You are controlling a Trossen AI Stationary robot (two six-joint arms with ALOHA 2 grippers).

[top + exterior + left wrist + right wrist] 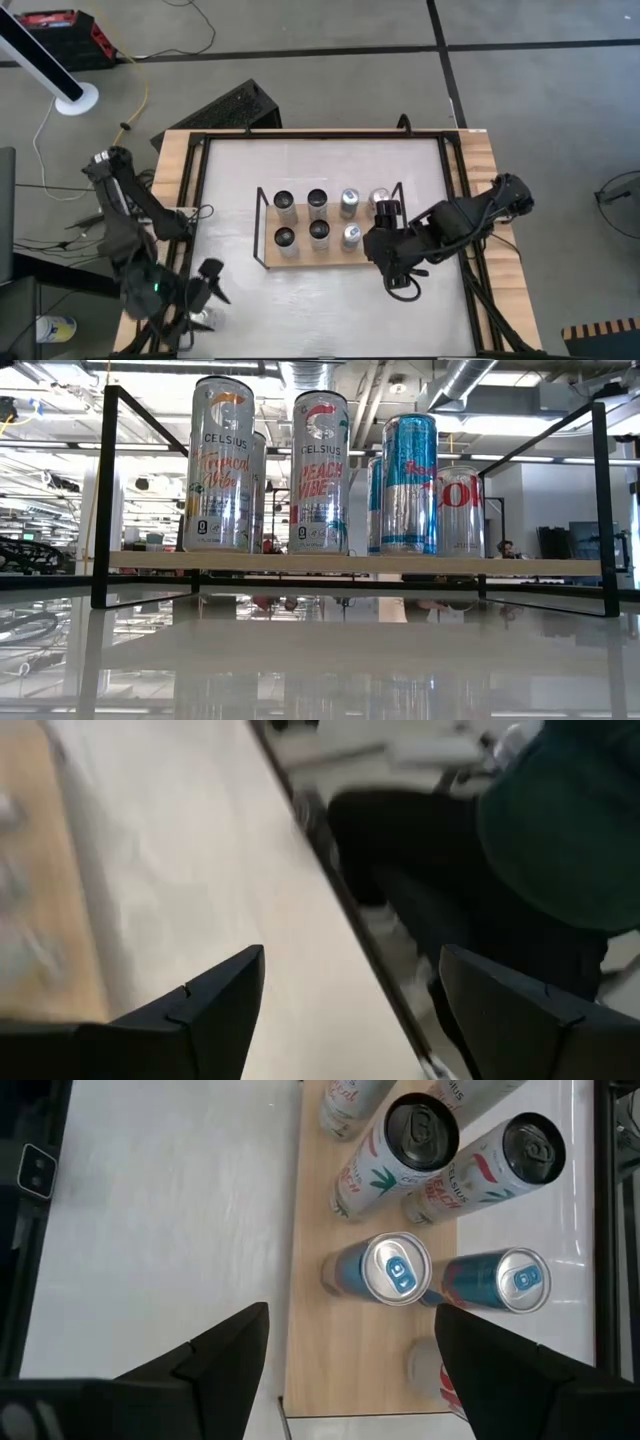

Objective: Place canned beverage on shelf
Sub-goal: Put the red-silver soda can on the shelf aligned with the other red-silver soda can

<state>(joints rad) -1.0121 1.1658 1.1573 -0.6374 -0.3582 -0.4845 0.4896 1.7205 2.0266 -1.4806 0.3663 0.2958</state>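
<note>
The shelf (pixel 300 255), a light-wood board in a black wire frame, stands mid-table. Several cans stand upright on it in two rows: tall Celsius cans (pixel 222 465) toward its left end, blue cans (pixel 397 1270) and a red-and-white can (pixel 460 510) toward its right. My right gripper (pixel 350 1370) hovers open above the shelf's right end (pixel 383 232), pointing steeply down, with nothing between its fingers. My left gripper (pixel 208 290) is open and holds nothing at the table's near left corner, looking along the table edge (pixel 350 1010).
Black rails (pixel 455 200) run round the white table top. A person in a green top (pixel 560 820) sits just beyond the table edge in the left wrist view. A black keyboard-like object (pixel 235 105) lies off the far left corner. Bare table top (pixel 330 310) lies in front of the shelf.
</note>
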